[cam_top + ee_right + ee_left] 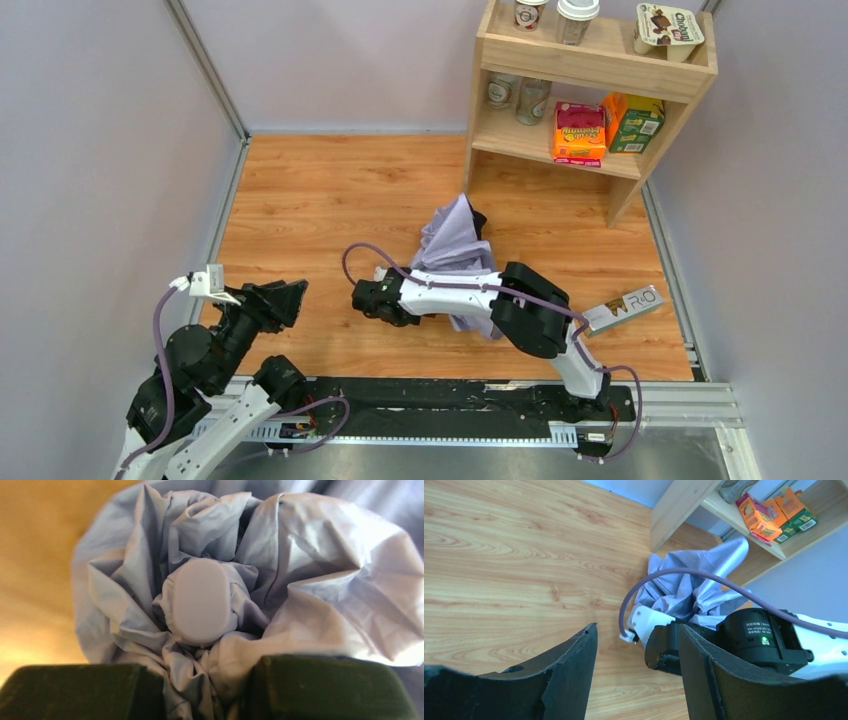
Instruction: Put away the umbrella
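Observation:
The umbrella is a crumpled lavender-white bundle mid-table, in front of the shelf and partly under my right arm. In the right wrist view its fabric fills the frame around a rounded pale cap. My right gripper is shut on bunched fabric just below that cap; from above it sits at the bundle's left end. The shaft, handle and strap are hidden. My left gripper is open and empty, held above the table left of the umbrella; from above it is at the lower left.
A wooden shelf stands at the back right, holding cups, jars and an orange and a green box. A flat white box lies near the table's right edge. Walls close in the left, back and right sides.

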`<state>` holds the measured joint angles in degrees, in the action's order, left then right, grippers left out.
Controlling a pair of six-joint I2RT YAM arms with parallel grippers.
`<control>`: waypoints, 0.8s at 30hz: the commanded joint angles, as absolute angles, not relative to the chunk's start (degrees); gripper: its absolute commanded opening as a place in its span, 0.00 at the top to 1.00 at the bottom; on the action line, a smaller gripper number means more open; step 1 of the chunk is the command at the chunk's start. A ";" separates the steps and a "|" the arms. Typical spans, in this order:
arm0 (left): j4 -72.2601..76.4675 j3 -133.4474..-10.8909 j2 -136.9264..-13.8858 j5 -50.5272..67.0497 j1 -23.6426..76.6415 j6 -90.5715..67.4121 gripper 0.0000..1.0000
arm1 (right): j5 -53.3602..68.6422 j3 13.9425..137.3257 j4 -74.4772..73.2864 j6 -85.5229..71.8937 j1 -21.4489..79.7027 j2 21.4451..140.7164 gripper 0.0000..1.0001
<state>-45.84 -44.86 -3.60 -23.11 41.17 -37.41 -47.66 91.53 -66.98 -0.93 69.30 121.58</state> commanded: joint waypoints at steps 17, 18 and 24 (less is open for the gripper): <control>-36.49 -29.89 -4.57 -6.25 40.96 -55.00 0.37 | 29.61 96.41 -72.42 25.13 55.21 128.14 1.00; -34.47 -27.97 -4.66 -5.11 41.04 -57.72 0.37 | 30.40 96.59 -72.42 25.83 54.50 128.58 1.00; -26.47 -20.14 -6.94 -1.24 41.04 -68.62 0.31 | 34.10 97.56 -70.05 27.51 51.42 130.43 1.00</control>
